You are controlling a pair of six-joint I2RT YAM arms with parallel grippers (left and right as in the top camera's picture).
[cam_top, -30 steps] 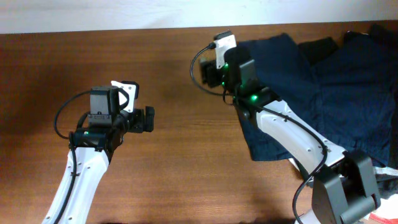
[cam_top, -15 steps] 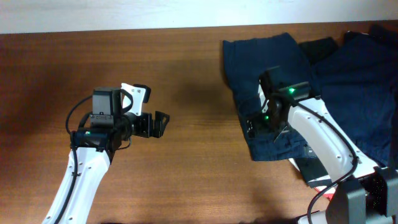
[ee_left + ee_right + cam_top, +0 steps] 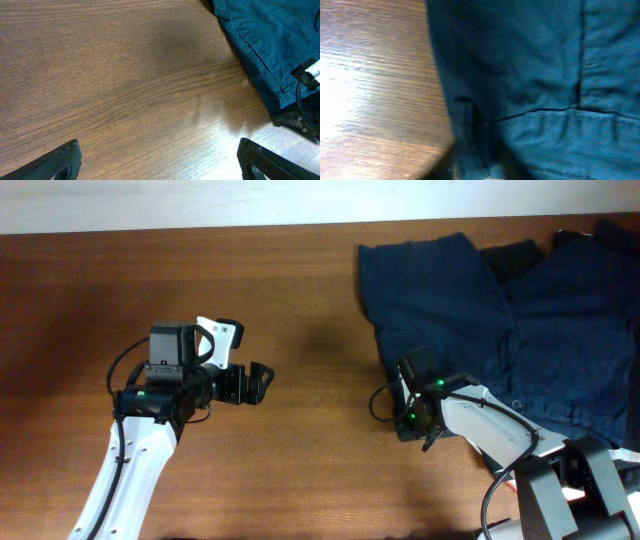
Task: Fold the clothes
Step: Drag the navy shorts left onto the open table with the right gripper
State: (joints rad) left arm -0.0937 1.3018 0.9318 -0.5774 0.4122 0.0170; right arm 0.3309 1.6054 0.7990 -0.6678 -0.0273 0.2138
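Overhead shows the shorts (image 3: 450, 310) lying spread and mostly flat on the right half of the bench (image 3: 200, 270), with a black garment (image 3: 515, 255) poking out from under their far edge. They are opened out like this so that a corner can be picked up and carried across. The right pincer (image 3: 410, 420) sits low at the near-left corner of the shorts, which is probably the place to start a fold. Its own camera is pressed close to blurred blue cloth, with a stitched seam (image 3: 580, 60) and the cloth's edge beside bare wood. The pincer's tips are not clear in any view, so it cannot be told whether it is spread or clamped on the cloth.

The left pincer (image 3: 258, 382) hovers over bare wood, well apart from the shorts and pointing toward them. In its own view its fingers (image 3: 62, 162) stand wide apart with nothing between them, and the hem (image 3: 260, 55) lies ahead to the right. It looks to be waiting, ready to pin or take a second corner once the cloth is lifted
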